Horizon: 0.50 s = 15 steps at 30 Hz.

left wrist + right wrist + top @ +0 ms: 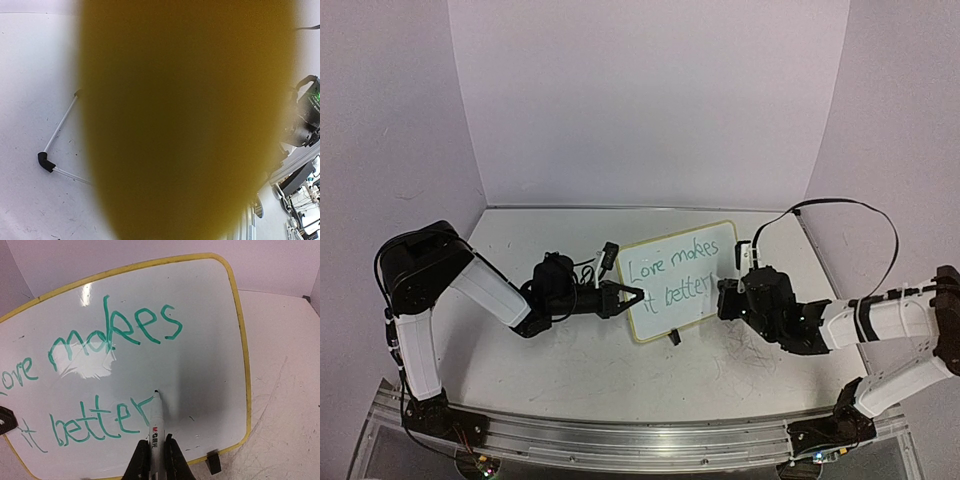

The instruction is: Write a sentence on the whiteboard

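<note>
At table (570, 350) centre — whiteboard (685, 280), written in green.
Left gripper (628, 297) clamps its edge; right gripper (156, 442) clamps marker (156, 420) — tip at board.

The room is bright with soft, even light, and in the top view the walls (650, 100) look a little purple and the tabletop (580, 365) edges bend near the corners. On the whiteboard (200, 340) a shiny white patch of glare sits over the green letters, and the pen (156, 422) throws a soft gray shadow to its right. The left wrist view is mostly filled by a big blurry yellow-brown blob (185, 120), too close to be sharp.
</note>
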Tool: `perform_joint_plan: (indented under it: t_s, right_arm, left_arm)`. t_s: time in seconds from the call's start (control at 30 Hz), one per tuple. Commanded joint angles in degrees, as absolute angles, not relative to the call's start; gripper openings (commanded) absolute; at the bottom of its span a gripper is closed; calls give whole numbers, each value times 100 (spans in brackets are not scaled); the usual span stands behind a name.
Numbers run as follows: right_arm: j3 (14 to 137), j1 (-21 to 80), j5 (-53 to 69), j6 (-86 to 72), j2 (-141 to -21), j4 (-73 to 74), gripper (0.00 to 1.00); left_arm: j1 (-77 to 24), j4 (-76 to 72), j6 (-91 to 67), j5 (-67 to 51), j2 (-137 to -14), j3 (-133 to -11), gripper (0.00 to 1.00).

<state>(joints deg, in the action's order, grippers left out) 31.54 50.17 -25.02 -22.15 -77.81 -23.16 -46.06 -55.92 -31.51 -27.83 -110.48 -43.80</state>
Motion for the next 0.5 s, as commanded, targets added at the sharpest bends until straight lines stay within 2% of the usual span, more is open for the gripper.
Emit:
perform_joint_plan:
  t_s: [0.0,0.47]
  right_arm:
    - [2830,5006,-2189,-2429,-7547,-2222,0]
    - [2891,5004,-2187,-2331,-7731,-2557,0]
  left_arm:
    - [-4500,-4917,-3271,-2487,-10925,-4300,0]
    - [-4500,-4891,-3303,-2513,-10934,-4328,0]
